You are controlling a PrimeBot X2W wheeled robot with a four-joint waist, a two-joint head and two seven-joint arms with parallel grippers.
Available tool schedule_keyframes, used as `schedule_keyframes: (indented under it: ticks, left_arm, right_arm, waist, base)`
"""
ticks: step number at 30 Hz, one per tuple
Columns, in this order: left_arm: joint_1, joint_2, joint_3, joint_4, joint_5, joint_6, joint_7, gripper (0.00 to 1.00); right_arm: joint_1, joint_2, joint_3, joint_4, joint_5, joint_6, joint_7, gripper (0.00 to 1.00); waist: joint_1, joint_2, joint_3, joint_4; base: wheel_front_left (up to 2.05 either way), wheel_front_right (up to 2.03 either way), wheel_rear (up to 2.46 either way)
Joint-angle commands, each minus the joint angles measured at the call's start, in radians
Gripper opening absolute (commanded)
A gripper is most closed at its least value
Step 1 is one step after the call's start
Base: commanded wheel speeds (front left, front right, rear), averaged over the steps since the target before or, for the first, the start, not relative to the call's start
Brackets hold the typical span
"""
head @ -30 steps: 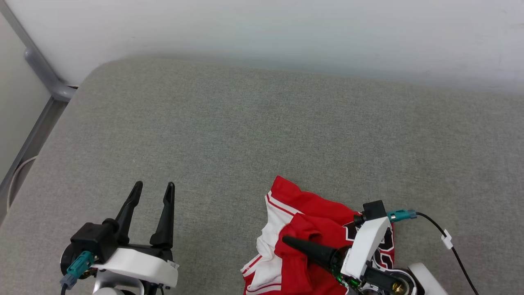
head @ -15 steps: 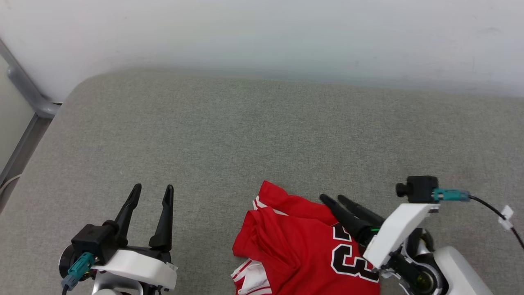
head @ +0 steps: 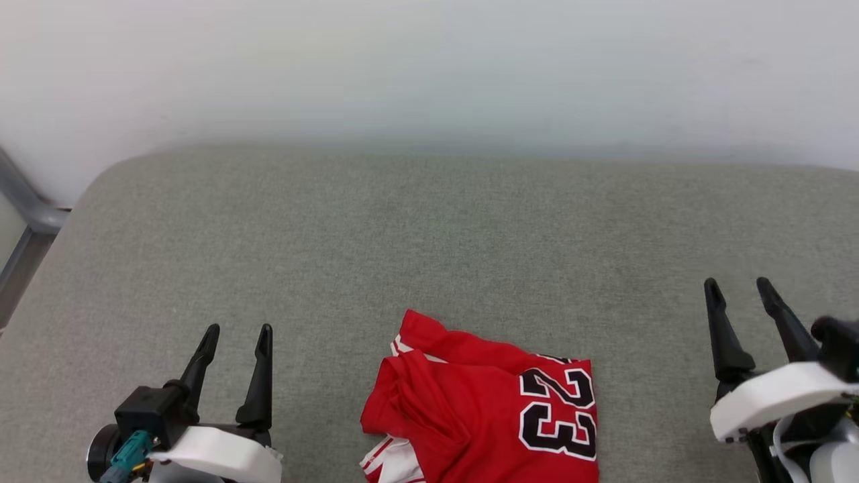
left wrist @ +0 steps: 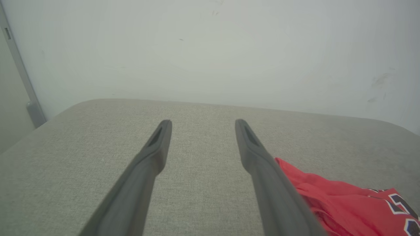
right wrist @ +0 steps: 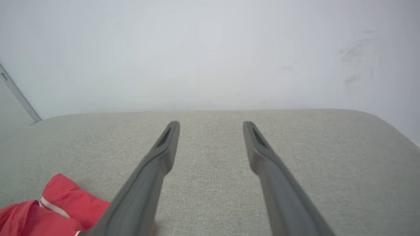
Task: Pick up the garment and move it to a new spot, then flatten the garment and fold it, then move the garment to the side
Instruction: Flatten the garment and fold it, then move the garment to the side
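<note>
The garment is lying rumpled and partly folded on the grey cushion, at 6 o'clock in the head view, with its lower part running off the picture's edge. Its red body is facing up, the black-and-white number 23 is sitting toward the garment's 3 o'clock side, and a white sleeve with red stripes is peeking out at its 7 o'clock corner. The left hand is hanging over the cushion at 8 o'clock, near the garment but not touching it, its two dark fingers standing spread and pinching nothing. The right hand is hanging at 4 o'clock, well apart from the garment, its fingers likewise spread and empty. Both hands are pointing toward 12 o'clock, where a pale wall is rising behind the cushion's far edge. In the left wrist view the red cloth is showing at 4 o'clock past one finger; in the right wrist view it is showing at 8 o'clock. A grey metal rail is running along the cushion's 9 o'clock corner.
</note>
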Motion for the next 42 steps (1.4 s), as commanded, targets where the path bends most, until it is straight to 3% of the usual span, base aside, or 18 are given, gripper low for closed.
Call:
schedule_keyframes:
  ticks: [1, 8, 13, 25, 31, 36, 42]
  left_arm:
    - [0.012, 0.003, 0.000, 0.000, 0.003, 0.004, -0.002, 1.00]
    - [0.032, -0.001, -0.006, 0.007, 0.012, 0.013, -0.005, 1.00]
    - [0.040, -0.005, -0.005, 0.012, 0.012, 0.019, -0.006, 1.00]
    - [0.029, -0.001, -0.007, 0.020, 0.011, 0.020, -0.009, 1.00]
    - [0.009, 0.002, -0.009, 0.018, 0.007, 0.015, -0.009, 1.00]
    - [-0.018, 0.000, -0.018, 0.008, 0.019, 0.010, -0.009, 1.00]
    - [-0.057, -0.014, -0.024, -0.006, 0.023, -0.007, -0.011, 1.00]
  right_arm:
    - [0.016, 0.005, -0.002, -0.011, -0.012, 0.000, -0.006, 1.00]
    - [0.134, 0.048, 0.018, -0.140, -0.100, 0.000, 0.000, 1.00]
    - [0.201, 0.064, 0.023, -0.193, -0.098, 0.000, 0.017, 1.00]
    - [0.216, 0.070, 0.013, -0.225, -0.092, 0.000, 0.052, 1.00]
    - [0.227, 0.070, -0.045, -0.164, 0.043, 0.000, 0.141, 1.00]
    - [0.213, 0.070, -0.113, -0.075, 0.203, 0.000, 0.306, 1.00]
    - [0.157, 0.070, -0.075, 0.022, 0.351, 0.000, 0.504, 1.00]
  waist:
    - [0.0000, 0.0000, -0.011, -0.006]
    - [0.0000, 0.0000, -0.034, -0.010]
    - [0.0000, 0.0000, -0.040, -0.015]
    - [0.0000, 0.0000, -0.039, -0.019]
    - [0.0000, 0.0000, -0.026, -0.004]
    - [0.0000, 0.0000, 0.010, 0.019]
    - [0.0000, 0.0000, 0.066, 0.057]
  base:
    - [0.00, 0.00, 0.00]
    - [0.00, 0.00, 0.00]
    - [0.00, 0.00, 0.00]
    - [0.00, 0.00, 0.00]
    - [0.00, 0.00, 0.00]
    - [0.00, 0.00, 0.00]
    - [0.00, 0.00, 0.00]
